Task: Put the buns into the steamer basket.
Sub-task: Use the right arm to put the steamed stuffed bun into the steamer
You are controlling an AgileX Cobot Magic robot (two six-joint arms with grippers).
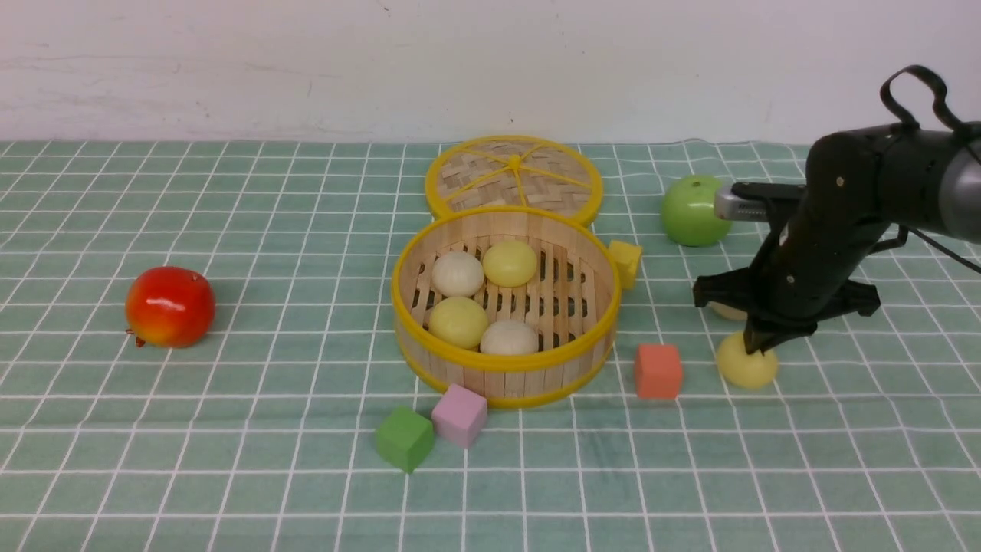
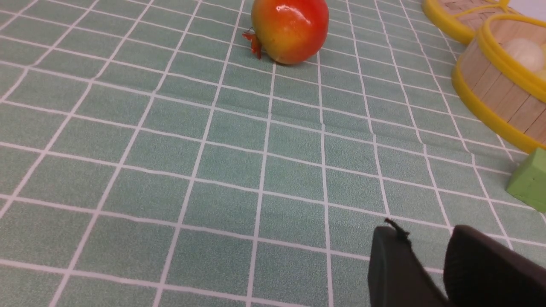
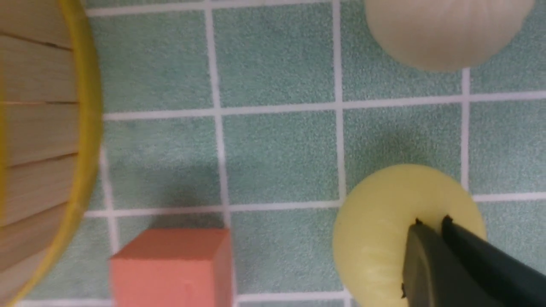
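Note:
The steamer basket [image 1: 507, 383] stands mid-table and holds two pale yellow buns [image 1: 510, 263] and two beige-white buns [image 1: 457, 274]. A fifth bun, pale yellow [image 1: 742, 369], lies on the cloth to the basket's right. My right gripper [image 1: 755, 349] is shut, with its tips right on top of this bun [image 3: 375, 238], not around it. In the right wrist view the gripper [image 3: 431, 221] shows over the bun. A beige-white bun [image 3: 443, 30] lies just beyond, mostly hidden behind the arm in the front view. My left gripper [image 2: 426, 232] is empty, low over bare cloth, its tips close together.
The woven lid [image 1: 513, 172] lies behind the basket. A green apple [image 1: 692, 211] is at the back right and a red apple [image 1: 168, 307] at the left. An orange cube [image 1: 657, 371] sits beside the loose bun. A yellow cube [image 1: 626, 263], a pink cube [image 1: 459, 415] and a green cube [image 1: 404, 438] ring the basket.

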